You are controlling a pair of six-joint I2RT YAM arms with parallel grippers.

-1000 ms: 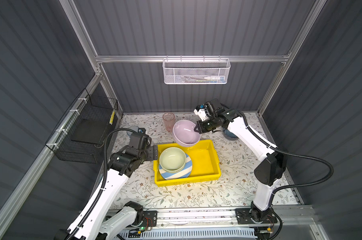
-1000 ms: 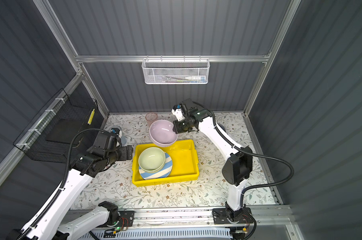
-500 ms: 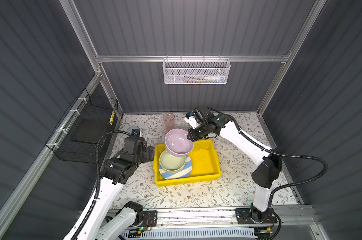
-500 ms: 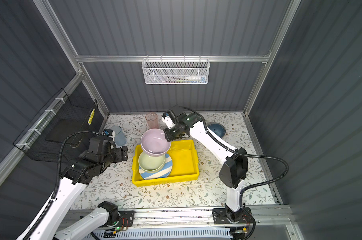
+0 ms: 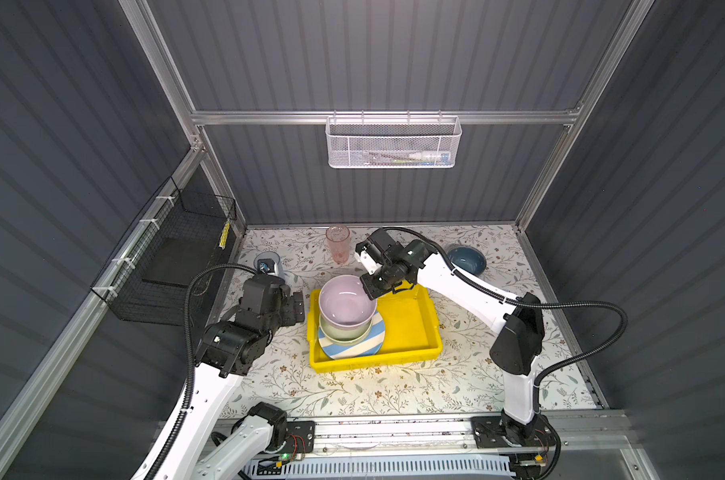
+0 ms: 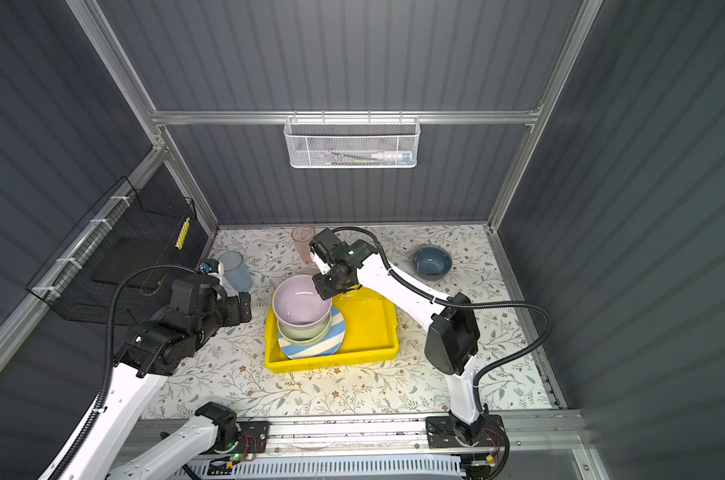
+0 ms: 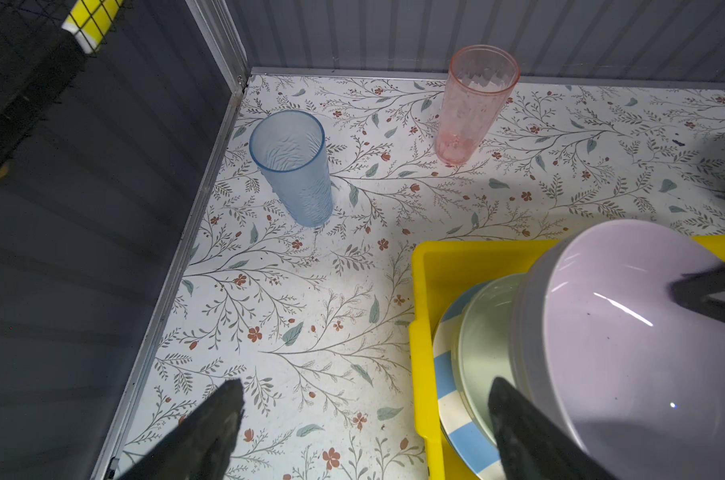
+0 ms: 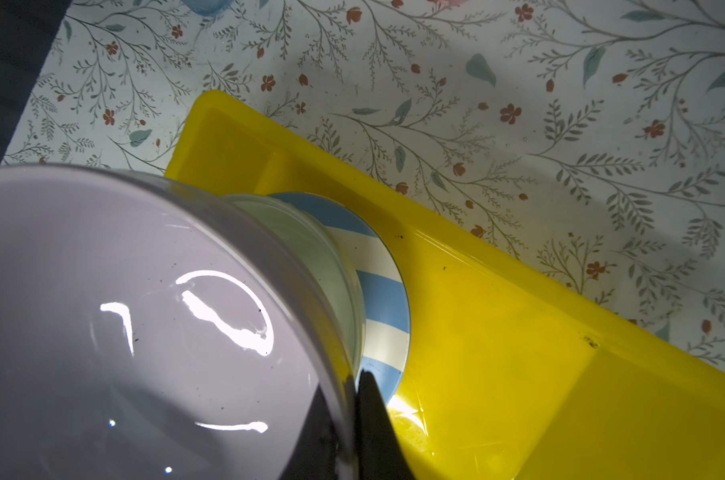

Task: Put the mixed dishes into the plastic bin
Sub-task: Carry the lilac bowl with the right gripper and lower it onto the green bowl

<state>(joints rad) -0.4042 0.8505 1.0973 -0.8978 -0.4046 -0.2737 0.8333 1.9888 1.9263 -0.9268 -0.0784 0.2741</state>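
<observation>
One lilac bowl (image 5: 346, 300) apparently is held over green bowl (image 5: 344, 335) inside bin (image 5: 407, 332).

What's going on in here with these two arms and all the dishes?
The robot is packing dishes into the yellow bin. The right gripper is shut on the rim of a lilac bowl, holding it tilted over a pale green bowl that sits on a striped plate in the bin. The left gripper is open and empty beside the bin. Outside the bin stand a pink tumbler, a blue tumbler and a blue bowl.
</observation>
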